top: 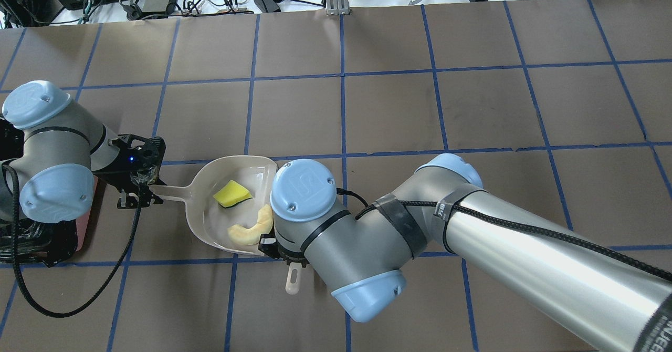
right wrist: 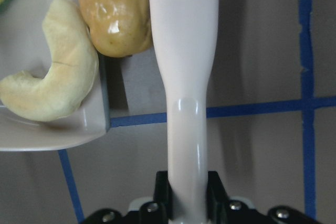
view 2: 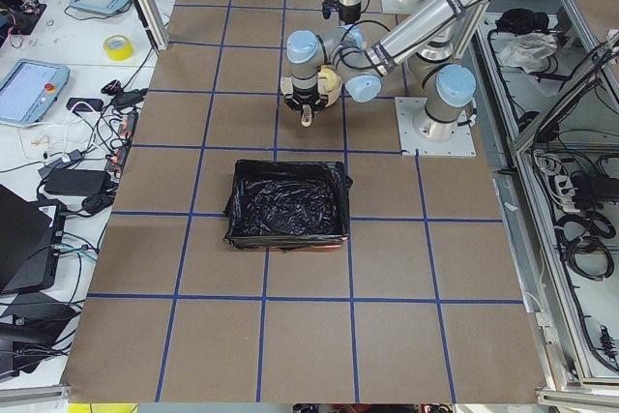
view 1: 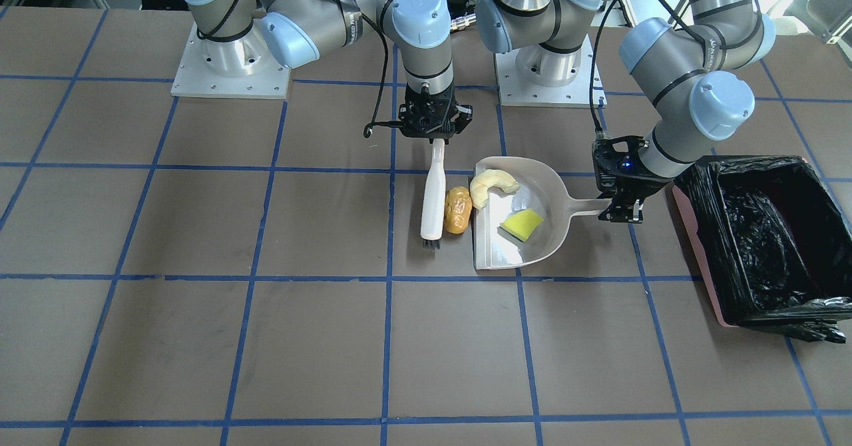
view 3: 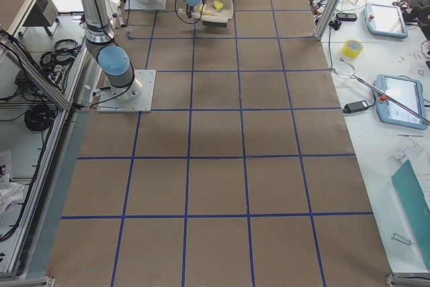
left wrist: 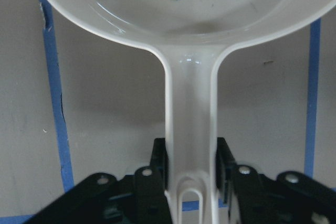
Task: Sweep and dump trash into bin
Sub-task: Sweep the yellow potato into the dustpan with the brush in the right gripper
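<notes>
White brush (right wrist: 184,77) is squeezed tight in the right gripper (view 1: 436,137), just outside the dustpan (view 1: 506,249). The left gripper (view 1: 619,212) is closed on the dustpan's handle (left wrist: 190,129). The yellow wedge (view 1: 523,224) and cream slice (view 1: 492,185) lie inside the dustpan. The potato lump (view 1: 457,210) waits at its lip, against the brush. Tipping it all into the bin (view 1: 745,164), beside the dustpan, is not yet done.
</notes>
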`<state>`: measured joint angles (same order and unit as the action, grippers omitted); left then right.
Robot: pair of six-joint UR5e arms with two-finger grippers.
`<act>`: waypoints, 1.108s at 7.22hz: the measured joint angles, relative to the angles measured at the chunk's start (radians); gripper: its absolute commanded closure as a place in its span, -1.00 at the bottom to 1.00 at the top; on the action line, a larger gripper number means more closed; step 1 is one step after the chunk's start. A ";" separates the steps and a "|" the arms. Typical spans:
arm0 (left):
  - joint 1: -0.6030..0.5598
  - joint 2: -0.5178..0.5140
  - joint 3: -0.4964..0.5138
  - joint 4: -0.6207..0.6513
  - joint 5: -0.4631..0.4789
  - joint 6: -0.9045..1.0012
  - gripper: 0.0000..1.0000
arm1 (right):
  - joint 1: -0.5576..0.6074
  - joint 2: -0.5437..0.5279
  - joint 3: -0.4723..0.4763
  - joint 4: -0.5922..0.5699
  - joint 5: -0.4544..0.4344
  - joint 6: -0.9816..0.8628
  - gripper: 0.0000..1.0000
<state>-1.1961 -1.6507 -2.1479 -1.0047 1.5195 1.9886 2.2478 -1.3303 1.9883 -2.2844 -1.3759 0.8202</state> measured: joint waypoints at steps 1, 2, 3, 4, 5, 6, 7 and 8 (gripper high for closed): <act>-0.001 -0.003 -0.002 0.003 0.000 -0.001 1.00 | 0.018 0.031 -0.011 -0.047 0.014 0.025 1.00; -0.002 -0.004 -0.003 0.005 -0.001 -0.002 1.00 | 0.031 0.061 -0.038 -0.078 0.020 0.056 1.00; -0.003 -0.004 -0.004 0.006 -0.002 -0.003 1.00 | 0.037 0.087 -0.083 -0.089 0.035 0.095 1.00; -0.003 -0.005 -0.004 0.006 -0.002 -0.003 1.00 | 0.046 0.105 -0.128 -0.092 0.062 0.134 1.00; -0.003 -0.007 -0.004 0.009 -0.002 -0.003 1.00 | 0.058 0.115 -0.156 -0.090 0.077 0.155 1.00; -0.003 -0.009 -0.003 0.017 -0.003 -0.004 1.00 | 0.065 0.121 -0.168 -0.084 0.078 0.158 1.00; -0.003 -0.011 -0.001 0.023 -0.005 -0.004 1.00 | 0.064 0.121 -0.172 -0.072 0.068 0.142 1.00; -0.003 -0.013 0.002 0.027 -0.006 -0.005 1.00 | 0.050 0.116 -0.175 -0.040 0.036 0.097 1.00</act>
<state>-1.1988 -1.6634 -2.1454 -0.9778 1.5130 1.9840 2.2982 -1.2140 1.8137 -2.3246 -1.3398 0.9171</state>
